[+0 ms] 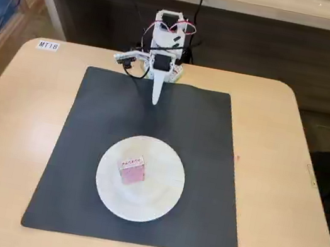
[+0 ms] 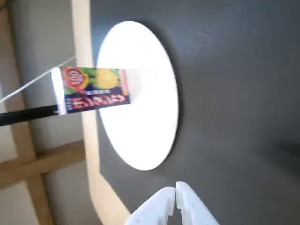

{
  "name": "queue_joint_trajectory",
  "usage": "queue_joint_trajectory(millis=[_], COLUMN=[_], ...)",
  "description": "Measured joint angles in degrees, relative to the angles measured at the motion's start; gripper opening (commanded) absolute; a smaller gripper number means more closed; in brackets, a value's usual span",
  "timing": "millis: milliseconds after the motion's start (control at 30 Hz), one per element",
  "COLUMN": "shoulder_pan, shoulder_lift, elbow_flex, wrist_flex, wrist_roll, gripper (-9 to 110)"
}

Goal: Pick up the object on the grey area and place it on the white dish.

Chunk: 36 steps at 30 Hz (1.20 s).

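Fixed view: small pink box (image 1: 132,170) with a white top sits on the white plate (image 1: 159,193), slightly left of the plate's centre, upright, a bit rotated. Plate rests on the dark grey mat (image 1: 212,145), in the mat's near half, roughly centred side to side. Mat lies on a light wooden table (image 1: 282,182). White arm (image 1: 165,40) is mounted at the far edge of the table, just past the mat's far edge, red and black cables looped on it. Gripper (image 1: 154,99) points down toward the mat, its tip over the mat's far edge, fingers pressed together into one white point, nothing between them. Box is well apart from the gripper, on the near side of it with bare mat between. A white label reading MT18 (image 1: 47,45) is stuck near the table's far left corner.

Wrist view, picture turned sideways: plate (image 2: 150,136) shows as a white oval on the mat (image 2: 234,93). Box (image 2: 91,90) stands on the plate's left part, its printed side facing the camera, with red, yellow and green graphics. Gripper (image 2: 175,187) enters from the bottom edge, white fingertips (image 2: 187,199) meeting, closed and empty. Box lies up and left of the tips, well apart, with the plate's bare white surface between. Table edge (image 2: 86,154) runs left of the mat.
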Motion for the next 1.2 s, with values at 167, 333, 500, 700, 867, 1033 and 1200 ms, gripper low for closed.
queue_joint_trajectory(millis=[167, 333, 500, 700, 867, 1033, 1200], shoulder_pan=[-0.1, -0.1, -0.1, -0.1, -0.1, -0.1, -0.2], shoulder_lift=[0.0, 0.0, 0.0, 0.0, 0.0, 0.0, 0.0], elbow_flex=[5.7, 8.0, 10.1, 10.4, 10.4, 10.5, 10.5], wrist_flex=[1.4, 1.3, 0.2, 0.1, 0.1, -0.4, -0.4], wrist_roll=[-0.1, -0.8, -0.8, -2.0, -2.0, -2.0, -2.0], gripper=[0, 0, 0, 0, 0, 0, 0])
